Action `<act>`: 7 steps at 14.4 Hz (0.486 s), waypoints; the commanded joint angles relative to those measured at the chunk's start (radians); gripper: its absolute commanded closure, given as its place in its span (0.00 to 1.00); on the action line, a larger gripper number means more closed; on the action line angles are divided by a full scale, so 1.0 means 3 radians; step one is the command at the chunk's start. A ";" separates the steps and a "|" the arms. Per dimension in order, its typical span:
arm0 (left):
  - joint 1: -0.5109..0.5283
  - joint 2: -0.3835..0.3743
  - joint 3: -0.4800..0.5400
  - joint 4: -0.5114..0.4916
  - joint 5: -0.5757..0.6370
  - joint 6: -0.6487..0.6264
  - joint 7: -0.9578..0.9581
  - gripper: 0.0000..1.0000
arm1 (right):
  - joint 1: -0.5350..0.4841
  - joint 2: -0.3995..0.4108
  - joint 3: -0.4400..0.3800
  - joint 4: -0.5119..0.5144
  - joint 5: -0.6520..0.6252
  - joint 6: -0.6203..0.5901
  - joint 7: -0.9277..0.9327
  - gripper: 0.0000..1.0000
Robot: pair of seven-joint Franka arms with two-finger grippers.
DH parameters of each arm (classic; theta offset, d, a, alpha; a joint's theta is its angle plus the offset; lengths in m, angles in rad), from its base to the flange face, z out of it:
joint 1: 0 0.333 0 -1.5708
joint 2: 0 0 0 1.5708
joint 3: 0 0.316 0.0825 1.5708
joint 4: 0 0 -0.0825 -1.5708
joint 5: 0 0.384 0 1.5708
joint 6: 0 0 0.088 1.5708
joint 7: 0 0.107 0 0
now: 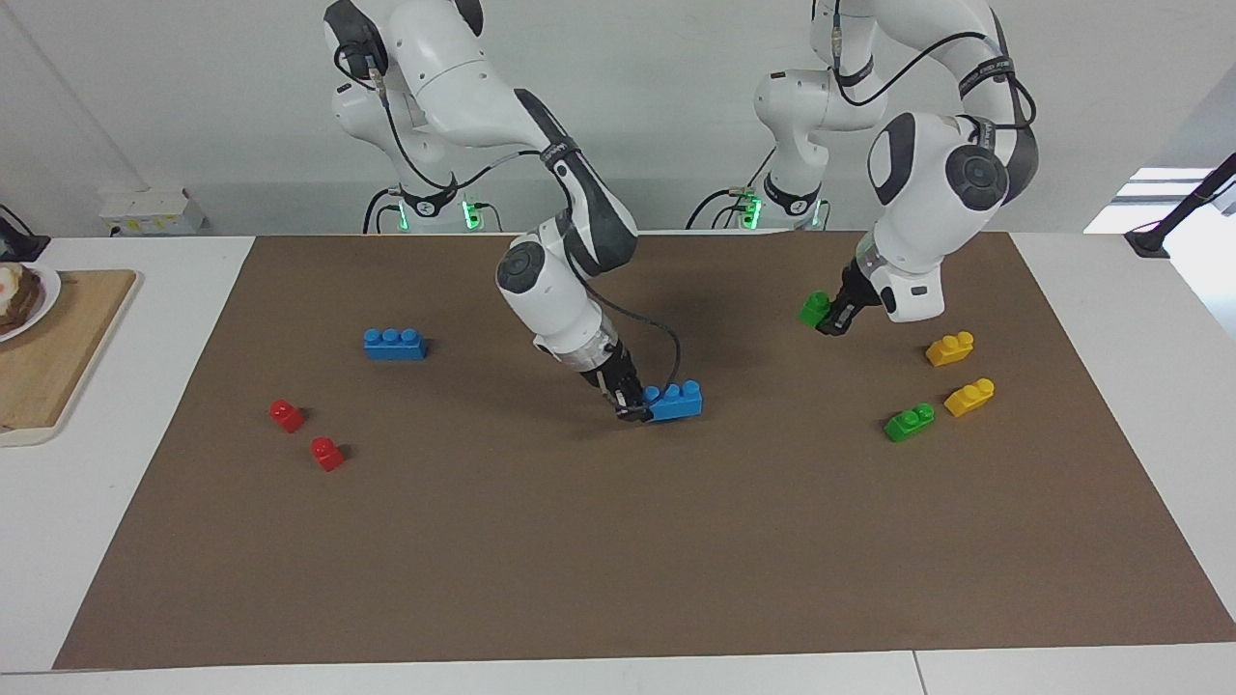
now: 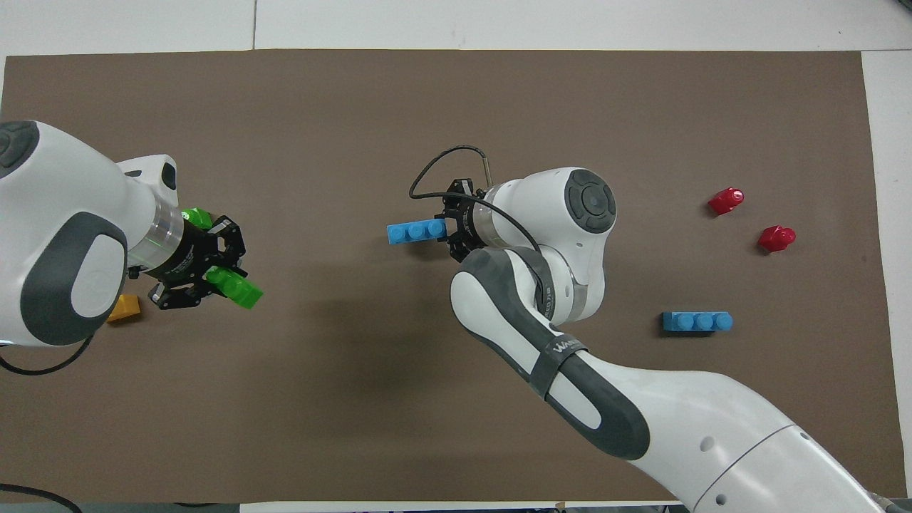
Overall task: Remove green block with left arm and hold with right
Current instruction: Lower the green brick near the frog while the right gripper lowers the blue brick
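Note:
The chunky green block (image 1: 814,308) (image 2: 239,291) hangs in the air over the brown mat (image 1: 618,541), toward the left arm's end, with my left gripper (image 1: 830,319) (image 2: 214,275) shut on it. Low at the mat's middle, a three-stud blue brick (image 1: 677,399) (image 2: 417,232) is gripped at one end by my right gripper (image 1: 632,406) (image 2: 450,231), which is shut on it. The brick tilts slightly, its free end pointing toward the left arm's end. Green block and blue brick are well apart.
Two yellow bricks (image 1: 949,348) (image 1: 969,397) and a flatter green brick (image 1: 909,422) lie under and beside the left arm. A second blue brick (image 1: 394,344) and two red pieces (image 1: 286,415) (image 1: 327,453) lie toward the right arm's end, with a wooden board (image 1: 58,347) off the mat.

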 commanded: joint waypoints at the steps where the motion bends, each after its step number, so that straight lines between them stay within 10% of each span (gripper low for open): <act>1: 0.0112 -0.0087 -0.0026 -0.0096 0.0144 -0.0054 0.0690 1.00 | -0.0365 -0.0097 0.0032 0.0200 -0.0062 -0.0406 -0.0256 1.00; 7: 0.0527 -0.0052 -0.0031 -0.0096 0.0379 0.0114 0.2710 1.00 | -0.1081 -0.0113 0.0027 0.0605 -0.0323 -0.1414 -0.0353 1.00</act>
